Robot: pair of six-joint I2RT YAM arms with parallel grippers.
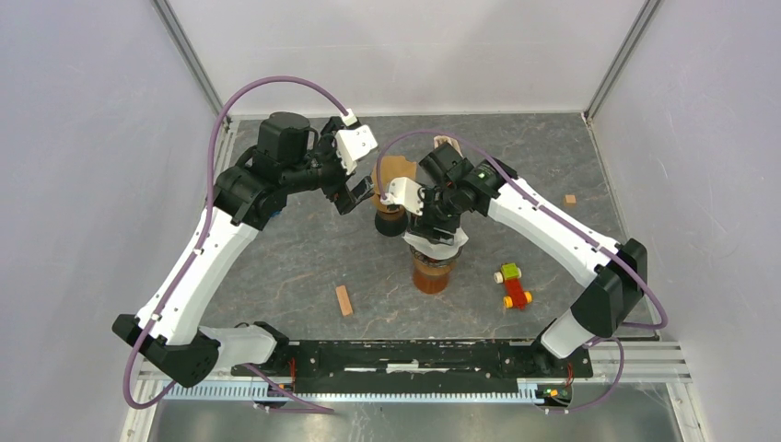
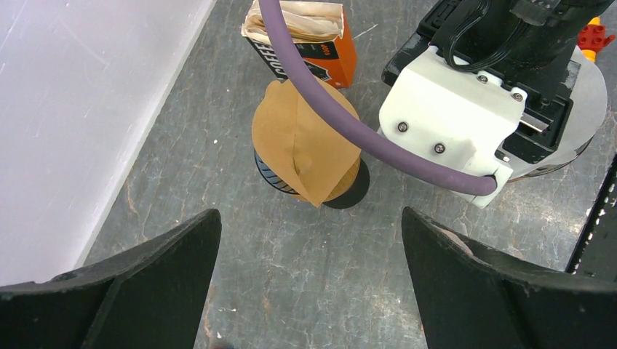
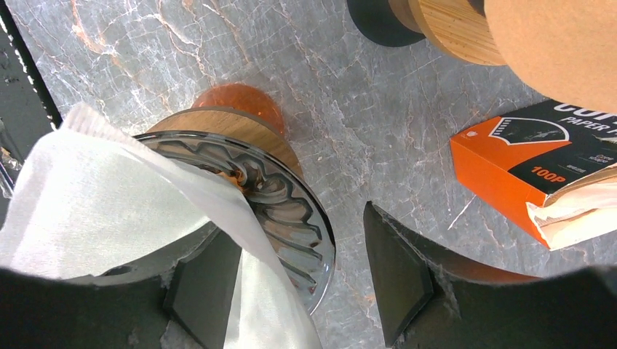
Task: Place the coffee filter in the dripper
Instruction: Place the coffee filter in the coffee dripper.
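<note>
Between the right jaws, leaning on one finger (image 3: pixel 200 287), we find the white paper coffee filter (image 3: pixel 102 211). It lies across the half of the ribbed clear-glass dripper with a wooden collar (image 3: pixel 291 211) that sits under that finger, and its upper edge overhangs the rim on the side away from the other finger (image 3: pixel 396 276). The rest of the ribbing shows bare. The dripper stands on an amber glass carafe (image 3: pixel 236 102) directly beneath these jaws, on the grey marbled table (image 3: pixel 218 43).

The right jaws stand apart and clamp nothing; the paper merely rests against the one finger. The left jaws are spread wide and empty. Ahead of them is a brown paper filter on a black-footed stand (image 2: pixel 298 145), and beyond it an orange cardboard filter box (image 2: pixel 335 62).

Our judgement: the filter has reached the dripper but is not seated. To finish well, the right jaws should rise straight up, so the finger does not drag the paper out. A gentle press toward the centre may then settle the cone. Risk noted: a sideways push could tip the carafe.
</note>
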